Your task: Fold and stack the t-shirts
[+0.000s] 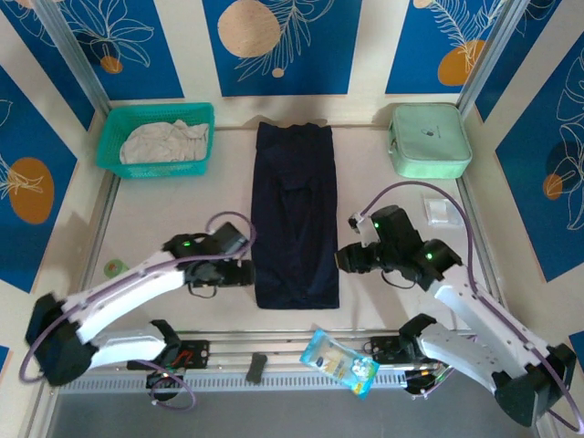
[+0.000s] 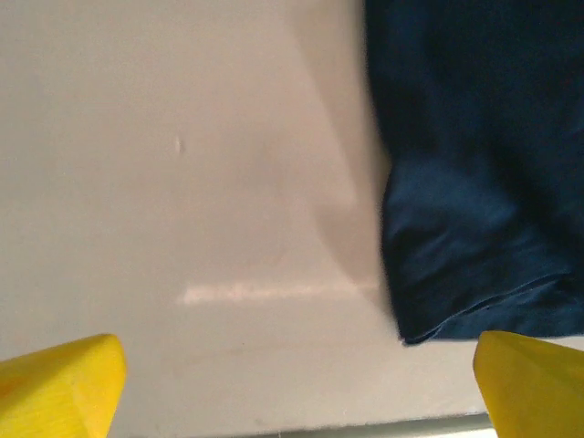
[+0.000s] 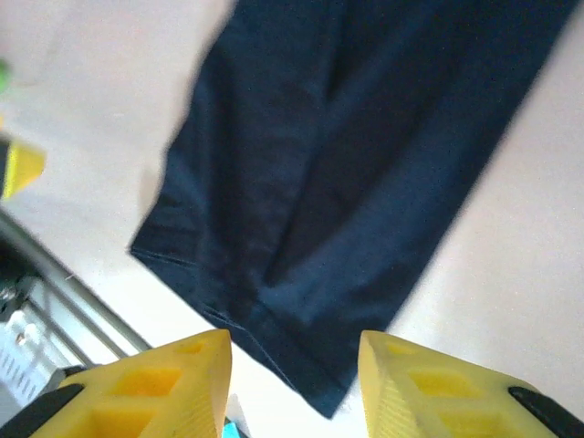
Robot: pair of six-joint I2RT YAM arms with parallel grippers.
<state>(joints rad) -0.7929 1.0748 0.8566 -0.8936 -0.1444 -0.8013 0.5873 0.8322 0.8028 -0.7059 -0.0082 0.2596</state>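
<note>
The left end effector point(image 1: 248, 272) and right end effector point(image 1: 343, 259) both gape empty beside the navy t-shirt point(image 1: 295, 219).

The left arm point(image 1: 119, 292) reaches from its base at the near left, bent low, toward the middle. The left gripper point(image 1: 245, 272) points right, its yellow jaws spread wide and empty. The right arm point(image 1: 474, 310) mirrors it from the near right. The right gripper point(image 1: 345, 259) points left, jaws parted and holding nothing, angled down at the surface.
</note>
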